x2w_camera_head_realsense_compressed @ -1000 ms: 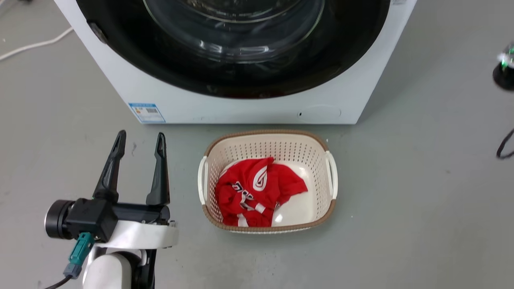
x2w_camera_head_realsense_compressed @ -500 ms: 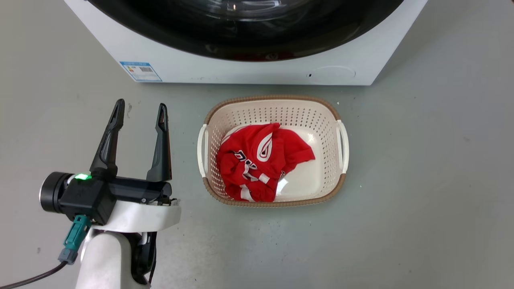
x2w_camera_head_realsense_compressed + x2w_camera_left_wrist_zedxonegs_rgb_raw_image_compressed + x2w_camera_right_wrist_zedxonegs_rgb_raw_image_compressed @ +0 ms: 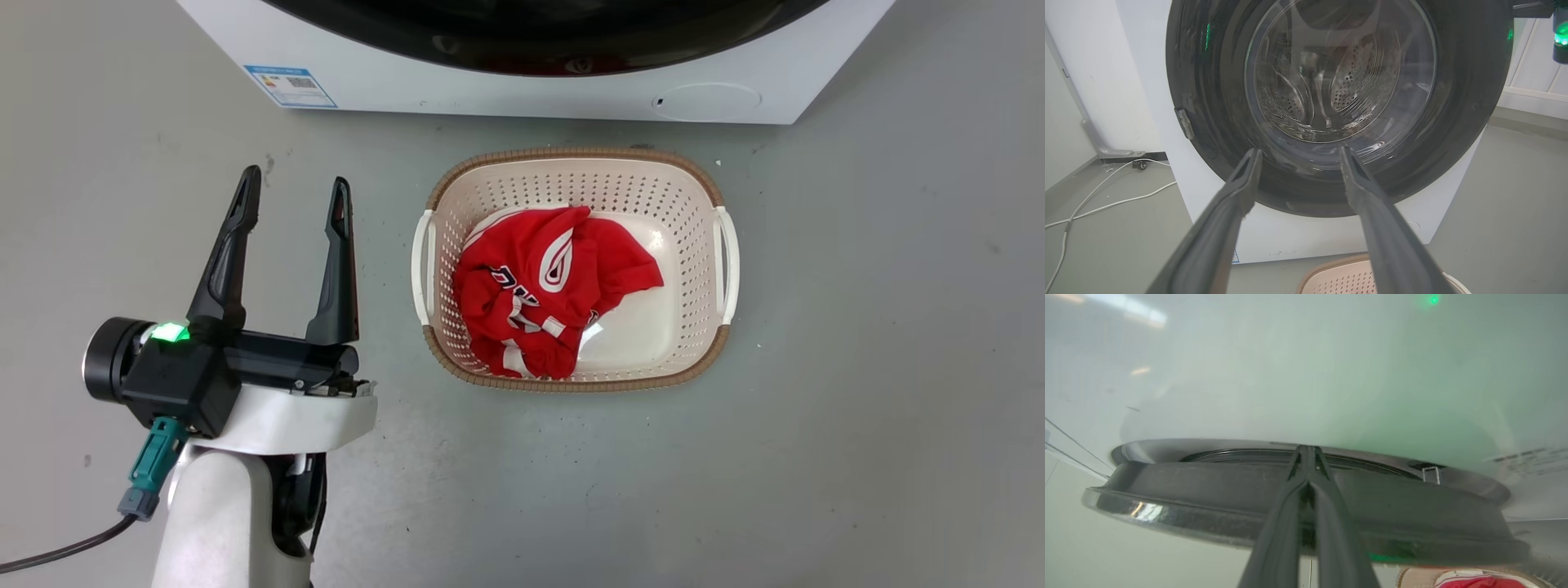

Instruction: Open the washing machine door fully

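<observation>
Right tool (image 3: 1306, 452), fingers pressed together, is pointing at the washing machine door (image 3: 1188, 486) rim just ahead; likely risking slipping off unhooked. Left tool (image 3: 294, 181) is hanging wide apart.

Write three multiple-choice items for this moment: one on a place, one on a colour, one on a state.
1. Where does the cream perforated plastic laundry basket stand?
A. On the grey floor, just in front of the big white front-loading washing machine
B. On a shelf
C. On a chair

2. What colour is the crumpled garment in the basket?
A. Blue
B. Red
C. Green

3. How do the two long dark fingers of the left gripper stand?
A. Pressed together
B. Clamped on the garment
C. Spread apart, holding nothing

Key:
1 A: the head view shows the basket on the floor, just below the machine's front.
2 B: red cloth with white markings lies in the basket.
3 C: bare floor shows between the fingers.
</observation>
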Motion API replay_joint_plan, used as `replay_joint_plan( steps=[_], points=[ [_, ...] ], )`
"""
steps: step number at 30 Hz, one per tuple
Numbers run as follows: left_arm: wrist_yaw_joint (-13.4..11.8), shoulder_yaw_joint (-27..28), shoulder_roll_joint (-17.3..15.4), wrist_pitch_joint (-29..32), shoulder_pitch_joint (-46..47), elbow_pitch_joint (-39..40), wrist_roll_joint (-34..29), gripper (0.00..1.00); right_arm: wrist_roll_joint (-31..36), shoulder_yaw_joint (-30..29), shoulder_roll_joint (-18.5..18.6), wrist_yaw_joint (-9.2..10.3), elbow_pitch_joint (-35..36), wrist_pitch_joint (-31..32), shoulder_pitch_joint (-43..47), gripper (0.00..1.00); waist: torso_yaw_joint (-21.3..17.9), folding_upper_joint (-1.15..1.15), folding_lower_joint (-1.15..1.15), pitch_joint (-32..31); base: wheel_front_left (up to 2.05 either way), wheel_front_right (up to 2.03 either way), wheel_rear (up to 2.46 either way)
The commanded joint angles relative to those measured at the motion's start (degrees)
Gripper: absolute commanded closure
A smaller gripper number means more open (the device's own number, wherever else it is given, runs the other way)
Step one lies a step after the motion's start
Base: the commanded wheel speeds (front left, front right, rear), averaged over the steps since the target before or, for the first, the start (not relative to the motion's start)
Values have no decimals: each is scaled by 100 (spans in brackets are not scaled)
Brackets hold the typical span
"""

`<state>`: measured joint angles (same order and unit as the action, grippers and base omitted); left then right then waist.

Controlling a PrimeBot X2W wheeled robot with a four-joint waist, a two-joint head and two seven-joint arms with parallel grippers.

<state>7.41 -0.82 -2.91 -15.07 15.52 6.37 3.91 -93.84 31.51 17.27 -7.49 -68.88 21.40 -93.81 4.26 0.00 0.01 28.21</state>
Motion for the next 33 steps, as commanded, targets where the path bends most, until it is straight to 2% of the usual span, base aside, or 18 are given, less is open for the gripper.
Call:
replay_joint_plan(
  steps=[1,10,20,33],
  points=[
    [9,2,2,-14,54,4,35,0,-8,38,-152,0,-30,151,-18,100,30,0,-1,37,0,0,0],
    [9,-18,3,-14,95,-66,69,0,-179,34,-44,0,136,1023,261,100,64,0,-1,-49,0,0,0],
    [4,15,3,-14,-177,-185,6,0,-537,24,36,1,1060,2140,1360,100,-38,0,-1,-572,0,0,0],
    [5,-47,3,-14,-720,-396,-20,0,-993,164,-155,0,2366,2696,3084,100,-178,0,-1,-1455,0,0,0]
  ],
)
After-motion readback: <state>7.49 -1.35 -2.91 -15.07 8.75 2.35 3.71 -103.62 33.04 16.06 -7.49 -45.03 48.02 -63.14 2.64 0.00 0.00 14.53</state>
